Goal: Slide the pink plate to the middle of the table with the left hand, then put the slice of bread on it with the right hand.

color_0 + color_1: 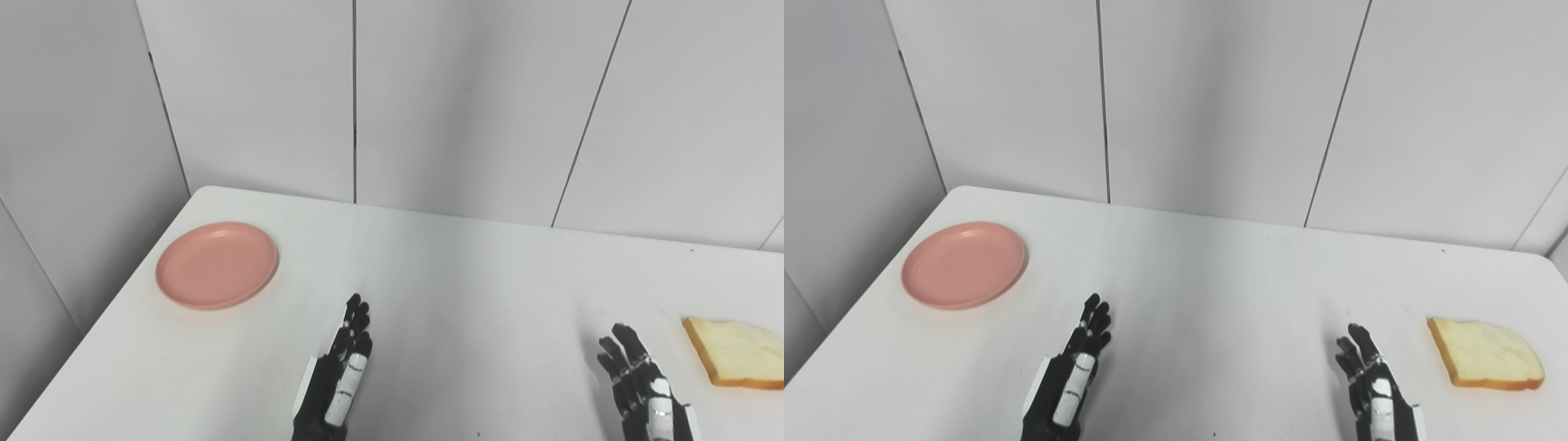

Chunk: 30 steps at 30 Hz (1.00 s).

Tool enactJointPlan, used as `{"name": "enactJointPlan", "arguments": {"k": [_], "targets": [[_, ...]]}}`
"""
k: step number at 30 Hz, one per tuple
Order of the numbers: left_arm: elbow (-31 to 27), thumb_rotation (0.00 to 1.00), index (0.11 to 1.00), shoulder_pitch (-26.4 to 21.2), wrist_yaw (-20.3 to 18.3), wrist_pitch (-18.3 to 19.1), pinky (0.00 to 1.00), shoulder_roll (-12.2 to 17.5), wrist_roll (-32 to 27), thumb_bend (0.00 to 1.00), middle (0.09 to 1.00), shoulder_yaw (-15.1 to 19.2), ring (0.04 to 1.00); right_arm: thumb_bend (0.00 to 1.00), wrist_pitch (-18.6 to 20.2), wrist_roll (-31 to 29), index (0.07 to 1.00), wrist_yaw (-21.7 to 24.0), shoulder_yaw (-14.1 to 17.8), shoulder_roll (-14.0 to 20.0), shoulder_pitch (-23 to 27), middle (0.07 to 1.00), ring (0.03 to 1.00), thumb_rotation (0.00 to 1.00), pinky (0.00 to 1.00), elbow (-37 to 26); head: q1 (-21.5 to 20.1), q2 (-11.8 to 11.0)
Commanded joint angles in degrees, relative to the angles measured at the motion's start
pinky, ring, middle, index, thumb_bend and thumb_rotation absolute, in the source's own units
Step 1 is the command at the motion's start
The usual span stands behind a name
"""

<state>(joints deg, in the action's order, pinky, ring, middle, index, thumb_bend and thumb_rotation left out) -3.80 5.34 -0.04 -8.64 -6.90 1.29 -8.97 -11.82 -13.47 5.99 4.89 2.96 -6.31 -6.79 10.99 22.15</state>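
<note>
The pink plate (pixel 217 264) lies empty at the table's far left, near the left edge. The slice of bread (pixel 735 353) lies flat at the right side of the table. My left hand (pixel 340 373) is open and empty, fingers stretched forward, near the front middle, to the right of the plate and well short of it. My right hand (pixel 640 383) is open and empty, fingers apart, near the front edge just left of the bread and not touching it.
The white table (pixel 465 288) runs back to grey wall panels (pixel 465 104). Its left edge passes close by the plate. The bread lies close to the right side of the left eye view.
</note>
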Motion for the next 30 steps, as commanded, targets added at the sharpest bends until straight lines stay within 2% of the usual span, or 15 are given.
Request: {"name": "enactJointPlan", "arguments": {"k": [1, 6, 12, 17, 22, 26, 30], "targets": [[3.14, 0.87, 1.000, -0.04, -0.69, -2.03, 1.00, 0.98, 0.07, 0.65, 1.000, 0.27, 1.000, 0.76, -1.84, 0.55, 0.839, 0.22, 0.27, 0.01, -1.54, 0.925, 0.898, 0.91, 0.92, 6.29, -0.12, -0.05], [2.70, 0.87, 0.998, -0.08, -1.11, -1.68, 1.00, 1.09, -1.01, 0.66, 1.000, 0.66, 1.000, 0.75, -2.20, 1.17, 0.844, -0.06, -0.03, -0.35, -1.47, 0.927, 0.901, 0.92, 0.91, 6.48, -0.23, -0.03], [-0.94, 0.87, 0.997, -1.15, -0.73, 1.31, 1.00, 1.48, -0.60, 0.71, 0.997, 1.79, 0.993, 0.76, -2.08, 1.46, 0.840, -0.35, -0.36, -0.70, -0.97, 0.923, 0.895, 0.92, 0.90, 7.28, -0.41, 0.01], [-5.01, 0.83, 0.990, -4.28, -0.95, 4.33, 1.00, 2.34, -3.66, 0.81, 0.994, 4.75, 0.994, 0.76, -2.00, 1.56, 0.833, -0.57, -0.98, -1.32, -0.96, 0.919, 0.896, 0.92, 0.91, 7.28, -1.44, 0.29], [-7.61, 0.82, 0.974, -8.54, -0.74, 5.95, 1.00, 4.68, -5.77, 0.87, 0.961, 8.62, 0.961, 0.77, -2.33, 2.24, 0.824, -1.14, -1.45, -2.03, -1.19, 0.906, 0.877, 0.91, 0.88, 6.97, -2.69, 0.54], [-5.12, 0.81, 0.981, -14.87, -1.39, 5.91, 0.99, 9.09, -9.98, 0.89, 0.953, 13.53, 0.942, 0.76, -2.93, 2.67, 0.822, -1.24, -1.83, -2.21, -1.28, 0.898, 0.868, 0.91, 0.87, 7.09, -2.99, 0.05], [-4.16, 0.77, 0.945, -20.34, -1.48, 7.33, 0.90, 12.15, -13.03, 0.89, 0.906, 16.86, 0.879, 0.76, -2.93, 2.88, 0.819, -1.56, -1.99, -2.29, -1.20, 0.889, 0.868, 0.91, 0.86, 7.23, -3.14, -0.10]]}}
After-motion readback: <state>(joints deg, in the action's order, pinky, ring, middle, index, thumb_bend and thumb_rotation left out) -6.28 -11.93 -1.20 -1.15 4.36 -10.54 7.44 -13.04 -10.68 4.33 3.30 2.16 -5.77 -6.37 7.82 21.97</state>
